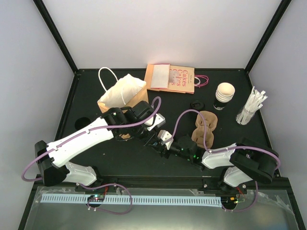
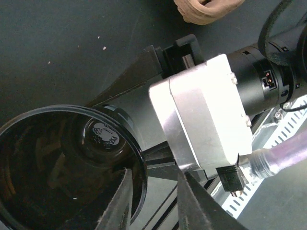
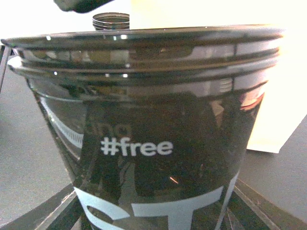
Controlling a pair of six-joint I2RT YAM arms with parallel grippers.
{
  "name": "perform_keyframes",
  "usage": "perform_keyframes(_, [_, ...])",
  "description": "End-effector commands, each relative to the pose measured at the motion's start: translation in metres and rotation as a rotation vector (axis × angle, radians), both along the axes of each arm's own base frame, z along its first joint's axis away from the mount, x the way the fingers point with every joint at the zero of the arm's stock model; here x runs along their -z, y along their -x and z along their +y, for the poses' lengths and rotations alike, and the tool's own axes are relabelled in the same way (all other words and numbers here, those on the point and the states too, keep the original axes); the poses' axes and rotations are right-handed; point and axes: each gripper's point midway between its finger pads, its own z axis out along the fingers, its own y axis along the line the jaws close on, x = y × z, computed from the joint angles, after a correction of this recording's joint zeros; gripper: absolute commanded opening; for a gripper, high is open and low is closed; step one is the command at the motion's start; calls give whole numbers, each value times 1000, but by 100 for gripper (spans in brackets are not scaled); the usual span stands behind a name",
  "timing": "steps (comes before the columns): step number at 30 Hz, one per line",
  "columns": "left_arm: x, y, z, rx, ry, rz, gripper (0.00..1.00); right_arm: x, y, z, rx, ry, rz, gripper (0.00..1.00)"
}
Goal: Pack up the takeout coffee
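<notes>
While right gripper [image 1: 157,142] faces takeout coffee [image 3: 144,120], side reads "#free".

This is a robotics lab work cell: a black table [image 1: 124,160] boxed in by plain white panels [image 1: 158,28] on black frame posts [image 1: 55,33], with a left arm [image 1: 81,139] and a right arm [image 1: 218,157] bolted at its near edge. Purple cables [image 1: 25,170] and a white slotted cable duct [image 1: 158,200] run along the front. The café goods are loose items on the table: a paper bag [image 1: 122,93], a pulp cup carrier [image 1: 205,125], paper-wrapped straws [image 1: 252,106].
</notes>
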Motion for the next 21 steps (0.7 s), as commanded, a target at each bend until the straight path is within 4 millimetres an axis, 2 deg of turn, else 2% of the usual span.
perform_keyframes(1, [-6, -4, -1, -8, 11, -27, 29, -20, -3, 3, 13, -48, -43, 64])
perform_keyframes(10, [4, -6, 0, -23, -18, -17, 26, -22, -2, 3, 8, -53, -44, 64])
perform_keyframes(15, [7, -6, 0, -26, -25, -14, 20, -23, -2, 3, 5, -57, -43, 64])
perform_keyframes(18, [6, -7, 1, -28, -27, -19, 12, -24, -2, 3, 5, -59, -44, 64])
perform_keyframes(21, [8, -7, 2, -28, -35, -15, 15, -24, -2, 3, 5, -61, -45, 65])
